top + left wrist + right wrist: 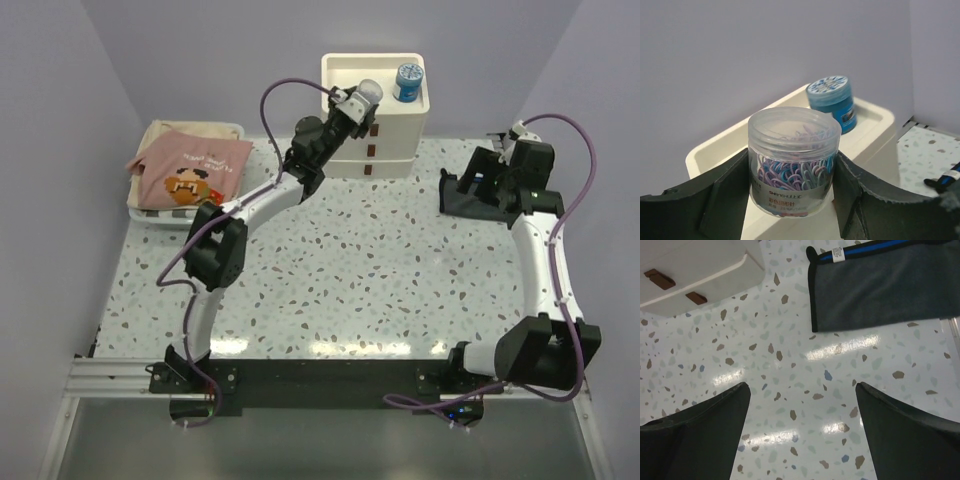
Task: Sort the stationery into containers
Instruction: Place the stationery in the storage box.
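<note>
**Left gripper holds the paper-clip tub at the drawer unit; right gripper gapes over bare table**

- Left gripper (792,197): jaws part-way open, closed on a clear round tub (794,150) of pink, blue and lilac paper clips. One dark finger (722,200) presses each side of the tub, which stands upright with its printed label facing the wrist camera.
- In the overhead view, the tub and gripper sit top centre, over the left half of the cream drawer unit (390,135). From the wrist, the tub is at the near rim of the unit's tray-like top (710,150). I cannot tell whether its base rests on the tray or hangs just above it.
- A blue tub (832,102) with a patterned lid stands upright in the tray's far right corner, apart from the clear one.
- Right gripper (802,387): jaws spread wide, nothing between them, only speckled table (790,355) showing below. It holds and touches nothing.
- The dark zip pouch (880,285) lies flat across the upper right of the right wrist view, with a blue strip and a small white tag at its top edge. Overhead it is at the right of the table.
- Upper left of the right wrist view: a lower corner of the drawer unit, with two brown handles (659,279).
- Far left overhead: a pink cloth (190,170) with a pixel picture, lying in a white tray.
</note>
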You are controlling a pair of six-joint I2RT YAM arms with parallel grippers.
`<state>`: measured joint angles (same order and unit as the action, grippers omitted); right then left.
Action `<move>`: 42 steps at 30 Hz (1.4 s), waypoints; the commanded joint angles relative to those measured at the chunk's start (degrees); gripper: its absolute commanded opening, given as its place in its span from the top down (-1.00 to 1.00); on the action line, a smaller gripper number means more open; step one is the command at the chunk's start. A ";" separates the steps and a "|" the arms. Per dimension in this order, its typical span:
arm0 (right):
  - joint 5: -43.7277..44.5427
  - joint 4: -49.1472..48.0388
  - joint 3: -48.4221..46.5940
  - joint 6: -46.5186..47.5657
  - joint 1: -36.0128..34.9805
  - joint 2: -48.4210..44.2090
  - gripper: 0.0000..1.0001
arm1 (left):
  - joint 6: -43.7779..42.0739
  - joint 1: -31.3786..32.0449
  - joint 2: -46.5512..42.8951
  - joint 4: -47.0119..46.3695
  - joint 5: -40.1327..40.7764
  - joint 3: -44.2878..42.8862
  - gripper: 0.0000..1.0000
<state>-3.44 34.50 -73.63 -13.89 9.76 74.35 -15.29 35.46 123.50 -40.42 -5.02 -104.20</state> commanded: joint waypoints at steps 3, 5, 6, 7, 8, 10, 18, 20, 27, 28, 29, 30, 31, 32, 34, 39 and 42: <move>-2.71 -9.62 -2.40 -1.40 -0.09 3.87 -0.81 | 4.12 -4.43 5.16 -2.11 3.44 -16.19 1.00; -1.66 -10.50 -2.14 -1.14 -0.09 4.66 -0.82 | 4.65 -5.40 7.53 -0.72 3.52 -17.96 1.00; -1.22 -10.33 -2.31 -1.23 -0.09 5.28 -0.82 | 5.44 -5.67 8.33 0.07 3.87 -19.88 1.00; -1.13 -10.16 -2.83 -1.23 -0.09 6.24 -0.82 | 5.88 -5.93 9.38 0.69 4.05 -20.42 1.00; -1.56 -10.07 -3.10 -1.40 -0.09 6.86 -0.82 | 6.15 -6.02 9.56 0.87 3.96 -20.51 1.00; -2.00 -9.89 -4.41 -1.75 -0.09 8.00 -0.82 | 7.02 -6.02 10.35 0.70 3.79 -20.43 1.00; -2.62 -8.13 -12.76 -3.25 -0.09 16.00 -0.82 | 11.68 -6.02 15.98 1.75 2.65 -27.54 1.00; -2.19 -7.96 -14.44 -2.55 -0.09 17.23 -0.82 | 11.77 -6.19 17.47 1.67 1.94 -28.77 1.00; -2.36 -8.22 -14.97 -2.81 -0.09 19.08 -0.82 | 11.33 -7.07 21.16 2.37 3.52 -31.50 1.00; -2.18 -8.22 -14.45 -2.90 -0.09 18.91 -0.82 | 11.33 -7.16 21.51 2.37 3.61 -31.41 1.00; -2.10 -8.48 -14.09 -2.98 -0.09 18.73 -0.82 | 11.33 -7.25 21.60 2.37 3.87 -31.67 1.00; -2.09 -8.49 -13.92 -2.98 -0.09 18.73 -0.82 | 11.51 -7.34 21.87 2.37 4.22 -31.76 1.00; -2.09 -8.57 -13.48 -3.16 -0.09 18.90 -0.82 | 11.51 -7.42 22.22 2.28 4.75 -31.85 1.00; -2.09 -8.49 -13.47 -3.25 -0.09 18.99 -0.82 | 11.68 -7.43 22.39 2.02 4.84 -32.03 0.81; -2.36 -8.49 -13.56 -3.60 -0.09 19.34 -0.81 | 12.21 -7.69 23.09 1.84 6.58 -32.46 0.52; -2.62 -8.49 -14.35 -4.13 -0.09 20.66 -0.82 | 12.04 -7.87 23.54 1.66 7.39 -33.26 -0.18; -2.62 -8.57 -14.62 -4.30 -0.09 21.10 -0.82 | 11.51 -8.22 23.19 1.49 7.74 -33.17 -0.30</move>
<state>-5.56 27.49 -86.67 -17.10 9.76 94.56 -4.01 28.14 147.15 -34.85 0.75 -134.58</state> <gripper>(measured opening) 0.908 0.640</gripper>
